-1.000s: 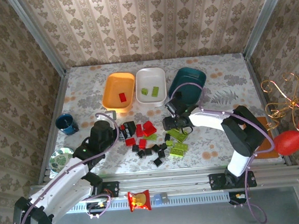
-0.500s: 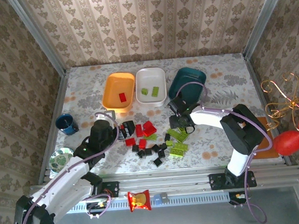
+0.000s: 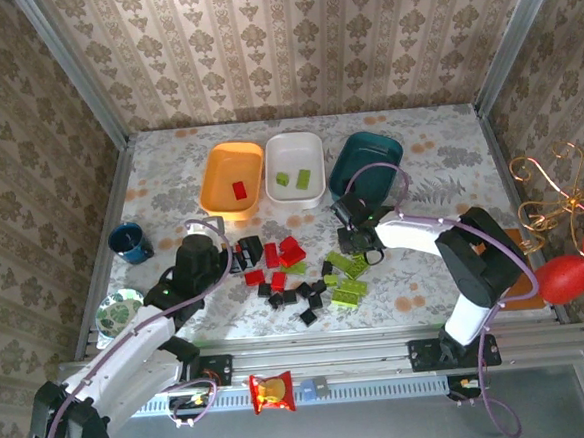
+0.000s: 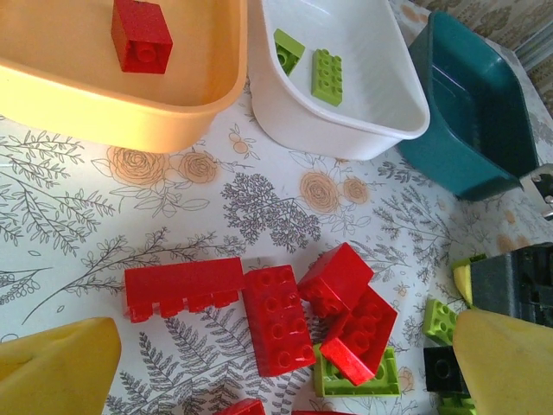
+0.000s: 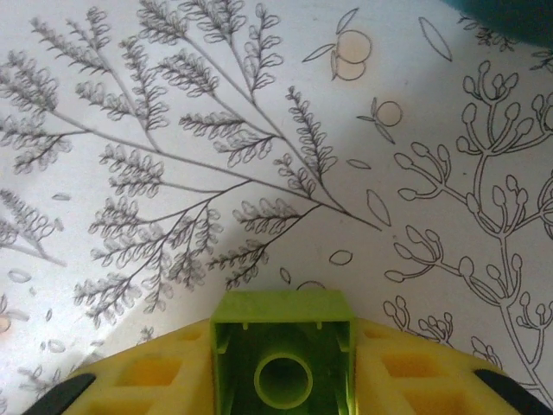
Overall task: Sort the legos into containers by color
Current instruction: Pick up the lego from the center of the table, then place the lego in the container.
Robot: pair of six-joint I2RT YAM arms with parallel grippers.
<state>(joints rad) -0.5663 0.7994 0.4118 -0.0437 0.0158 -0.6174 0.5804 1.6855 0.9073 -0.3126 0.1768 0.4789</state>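
Observation:
Red legos [image 4: 275, 320] lie in a loose cluster between the yellow fingers [image 4: 60, 372] of my open left gripper [image 3: 244, 252], which hovers well above them. Black legos [image 3: 297, 297] and lime green legos [image 3: 348, 275] are scattered to their right. My right gripper [image 5: 282, 346] is closing on a lime green lego [image 5: 282, 324], hollow side up on the bare table, right of the pile [image 3: 357, 236]. The orange tray [image 4: 199, 95] holds one red lego [image 4: 141, 35]. Two lime green legos [image 4: 328, 76] lie in the white tray [image 4: 380, 108]. Beside it stands the dark teal tray [image 4: 475, 112].
A small blue cup [image 3: 130, 242] and a round disc [image 3: 118, 311] sit at the table's left edge. A red-and-yellow snack packet [image 3: 271, 391] lies on the front rail. Red balloon-like decorations [image 3: 566, 272] with wire hang at the right.
My right gripper has moved a little to the right, away from the pile, and is now closing on the lime green lego. The left arm has barely moved.

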